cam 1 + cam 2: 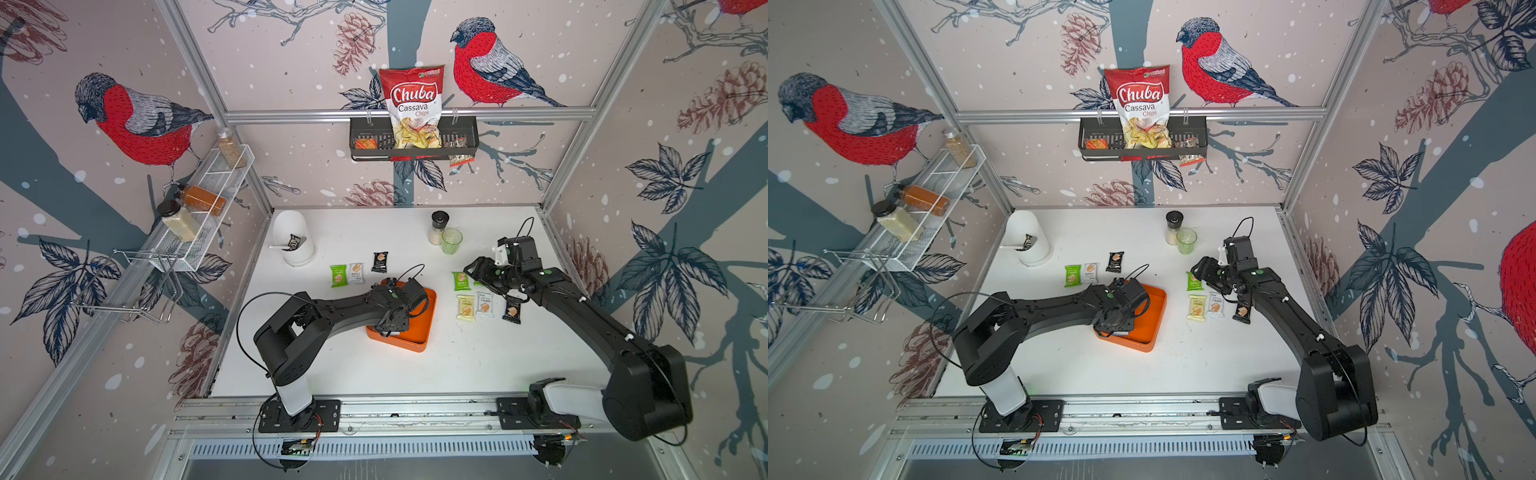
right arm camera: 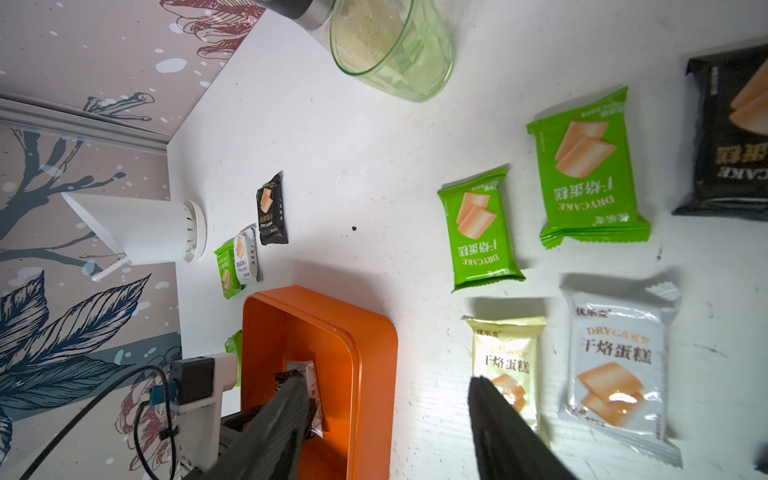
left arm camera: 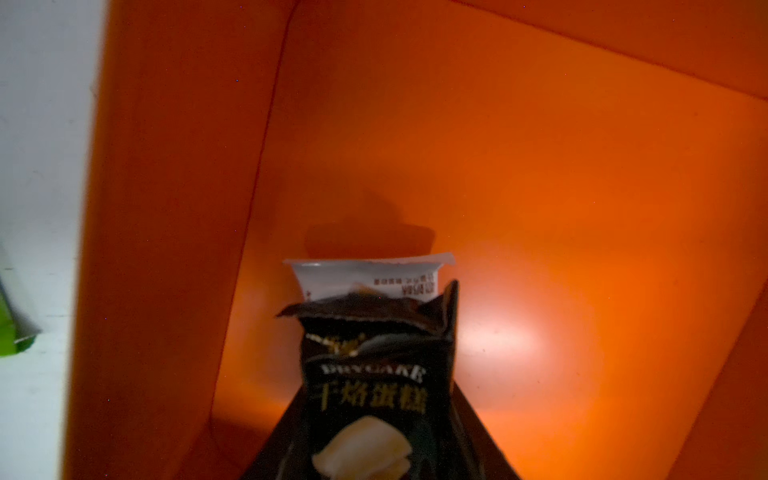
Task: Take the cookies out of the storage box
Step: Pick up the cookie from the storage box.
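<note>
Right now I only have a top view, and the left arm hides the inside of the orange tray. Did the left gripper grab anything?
Observer: Yes. The left gripper is shut on a black packet. The left wrist view shows it against the floor of the orange tray.
Operator: Anything else in there?
Observer: A white packet stands right behind the black one. I cannot tell whether it is pinched too.
Operator: And the right side?
Observer: The right wrist view shows the right gripper open, with nothing between its fingers.
</note>
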`<action>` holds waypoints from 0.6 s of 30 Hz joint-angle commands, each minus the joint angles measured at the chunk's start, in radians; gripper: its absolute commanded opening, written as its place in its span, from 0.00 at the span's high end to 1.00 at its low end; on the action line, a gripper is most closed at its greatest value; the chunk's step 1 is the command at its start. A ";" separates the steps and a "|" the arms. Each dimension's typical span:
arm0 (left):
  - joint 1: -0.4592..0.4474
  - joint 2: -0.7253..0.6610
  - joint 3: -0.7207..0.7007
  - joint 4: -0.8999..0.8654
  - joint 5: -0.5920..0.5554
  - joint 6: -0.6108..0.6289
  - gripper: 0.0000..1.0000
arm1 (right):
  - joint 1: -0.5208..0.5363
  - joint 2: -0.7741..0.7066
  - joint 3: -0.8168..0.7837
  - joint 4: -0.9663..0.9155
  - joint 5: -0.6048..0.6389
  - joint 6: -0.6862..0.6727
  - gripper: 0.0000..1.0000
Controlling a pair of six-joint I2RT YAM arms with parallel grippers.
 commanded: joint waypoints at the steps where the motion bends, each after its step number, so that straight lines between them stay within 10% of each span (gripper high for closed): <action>1: -0.002 -0.009 0.009 -0.004 -0.009 0.016 0.60 | -0.002 0.000 0.012 -0.003 0.011 -0.007 0.33; 18: 0.083 -0.157 0.087 -0.030 -0.004 0.068 0.59 | 0.051 0.040 0.036 0.046 0.013 0.035 0.33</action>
